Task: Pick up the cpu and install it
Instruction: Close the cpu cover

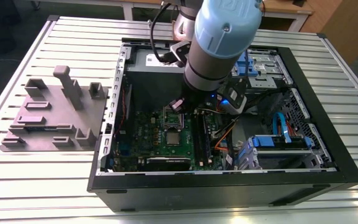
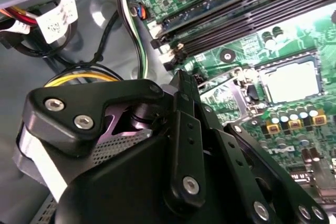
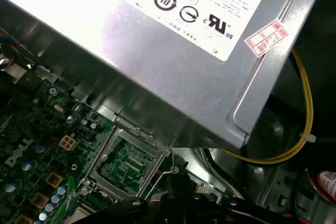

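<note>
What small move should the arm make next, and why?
Probably lower the gripper slightly toward the open socket frame: it hovers close above that frame, and a silvery square, likely the cpu, already looks seated.

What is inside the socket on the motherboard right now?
A pale, shiny square, apparently the chip, lies in the socket and fills it. The hold-down frame stands open beside it. The socket's contacts underneath are covered by the chip, so seating cannot be confirmed.

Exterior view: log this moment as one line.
arm: inside open PC case | gripper: low over motherboard, beside power supply | cpu: lying flat, apart from gripper
</note>
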